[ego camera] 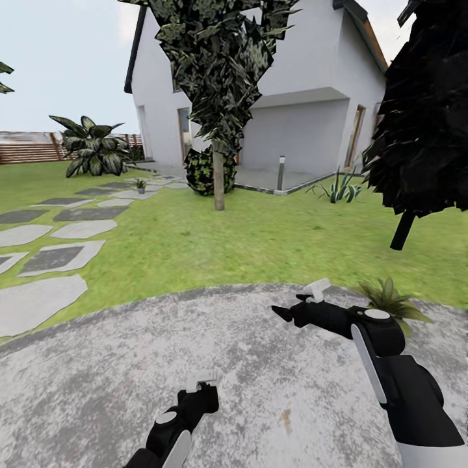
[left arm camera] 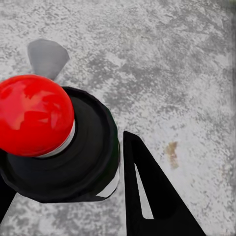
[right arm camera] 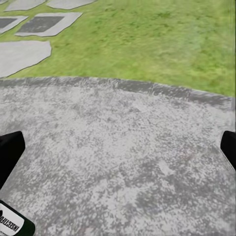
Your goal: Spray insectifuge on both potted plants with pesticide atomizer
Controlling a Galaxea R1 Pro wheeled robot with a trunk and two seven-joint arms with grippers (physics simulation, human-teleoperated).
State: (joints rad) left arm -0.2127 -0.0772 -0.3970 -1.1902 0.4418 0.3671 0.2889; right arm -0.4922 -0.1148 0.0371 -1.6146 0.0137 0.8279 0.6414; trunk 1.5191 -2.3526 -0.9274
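The pesticide atomizer (left arm camera: 59, 147) fills the left wrist view: a dark body with a white label band and a round red tip (left arm camera: 32, 115). My left gripper (ego camera: 203, 393) is shut on it, low over the round grey stone patio (ego camera: 130, 364). One black finger (left arm camera: 152, 196) presses against its side. Its label corner (right arm camera: 11, 223) shows in the right wrist view. My right gripper (ego camera: 286, 311) hangs open and empty over the patio. One small potted plant (ego camera: 140, 185) stands far off among the stepping stones. A low green plant (ego camera: 390, 300) sits at the patio's edge, its base hidden behind my right arm.
Lawn (ego camera: 260, 240) lies beyond the patio, with grey stepping stones (ego camera: 62, 257) at the left. A tree trunk (ego camera: 219, 182) and round dark bush (ego camera: 201, 172) stand ahead, a dark tree (ego camera: 422, 130) at the right. A big dark-leaved plant (ego camera: 94, 146), wooden fence (ego camera: 26, 148), house and short grey post (ego camera: 281, 172) stand behind.
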